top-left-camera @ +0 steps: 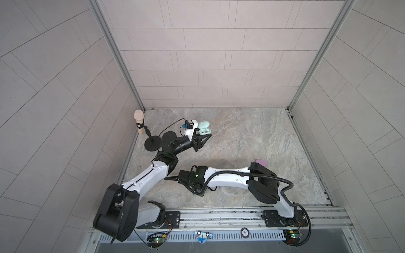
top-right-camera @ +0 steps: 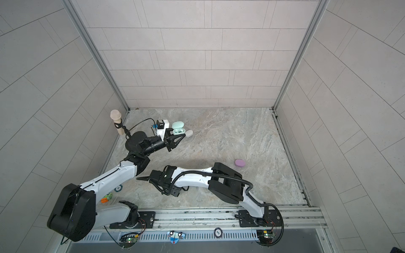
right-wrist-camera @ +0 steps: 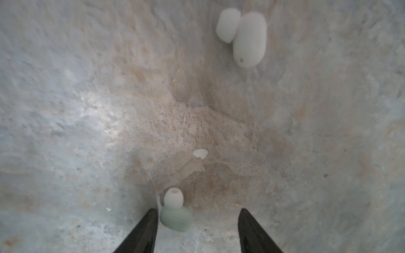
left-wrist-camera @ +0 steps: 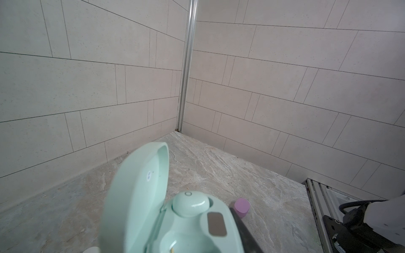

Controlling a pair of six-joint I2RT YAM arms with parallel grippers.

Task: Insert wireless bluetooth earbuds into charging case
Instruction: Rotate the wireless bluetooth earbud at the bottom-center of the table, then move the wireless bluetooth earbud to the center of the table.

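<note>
**Location.** The loose mint earbud (right-wrist-camera: pixel 175 216) lies on the tabletop (right-wrist-camera: pixel 87 109) between the fingers of the right claw (right-wrist-camera: pixel 198 210). It sits close to one finger and well off the other. In both top views that claw sits low at about 8 o'clock on the tabletop, and the bud itself cannot be made out there.

**Claws.** The right claw's jaws stand apart and touch nothing. The left claw (top-left-camera: pixel 207 136), at about 11 o'clock, is clamped on the mint charging case (left-wrist-camera: pixel 186 230). The case lid (left-wrist-camera: pixel 135 192) is swung open. One earbud (left-wrist-camera: pixel 190 202) is already seated and the second well (left-wrist-camera: pixel 182 241) is empty.

**Handling, as judged.**
- The bud looks very light, with a hard, smooth, rounded shell.
- It is likely to slip or squirt sideways under an off-centre pinch.
- Its pale silicone tip (right-wrist-camera: pixel 173 198) looks soft and will deform, so it is a poor hold.
- The best hold is across the broad flanks of the mint body, with the bud centred between the fingers first.

**Orientation.**
- The bud lies on its side with its long axis roughly in line with the fingers.
- The tip leads away from the wrist, towards roughly 9 o'clock on the tabletop by my estimate.
- The case's long axis runs about 9 to 3 o'clock, with the lid on its 12 o'clock side and the wells facing up.
</note>
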